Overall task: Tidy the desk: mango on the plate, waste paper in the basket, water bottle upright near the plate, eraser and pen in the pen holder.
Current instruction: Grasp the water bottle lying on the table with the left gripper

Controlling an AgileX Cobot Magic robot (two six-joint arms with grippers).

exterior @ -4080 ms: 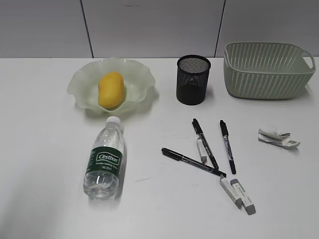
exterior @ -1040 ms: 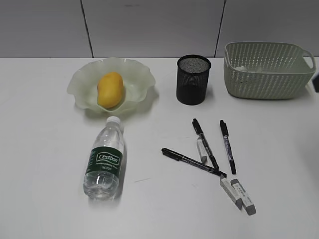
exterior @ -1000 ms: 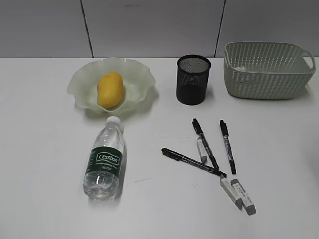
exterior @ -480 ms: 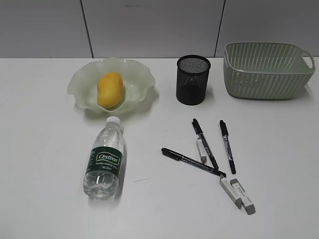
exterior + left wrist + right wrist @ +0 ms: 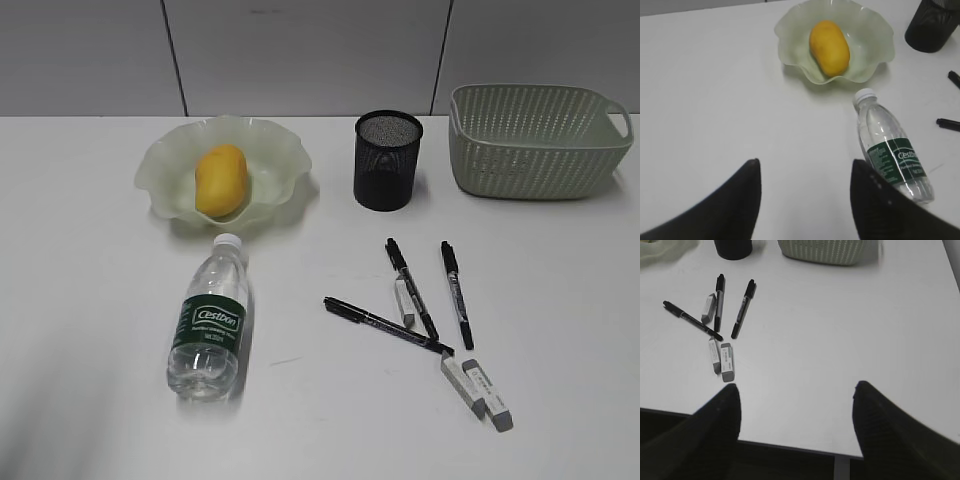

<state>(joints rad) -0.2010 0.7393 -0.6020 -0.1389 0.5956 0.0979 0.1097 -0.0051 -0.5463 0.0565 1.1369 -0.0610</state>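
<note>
The mango (image 5: 221, 180) is being cradled in the plate (image 5: 275, 150); the water bottle (image 5: 208, 320) is lying flat on the bench (image 5: 90, 300) — both hands, left (image 5: 805, 172) and right (image 5: 796, 397), are being held apart, empty.

Before you, on the plain white desk (image 5: 90, 330), a yellow-orange mango (image 5: 221, 180) rests in the ruffled pale-green glass plate (image 5: 165, 160). The clear water bottle (image 5: 210, 320), green-labelled, lies on its side just in front. Three black pens (image 5: 411, 288) and three grey erasers (image 5: 463, 384) lie scattered near the black mesh pen holder (image 5: 388, 160); the sage lattice basket (image 5: 537, 140) stands far right.
</note>
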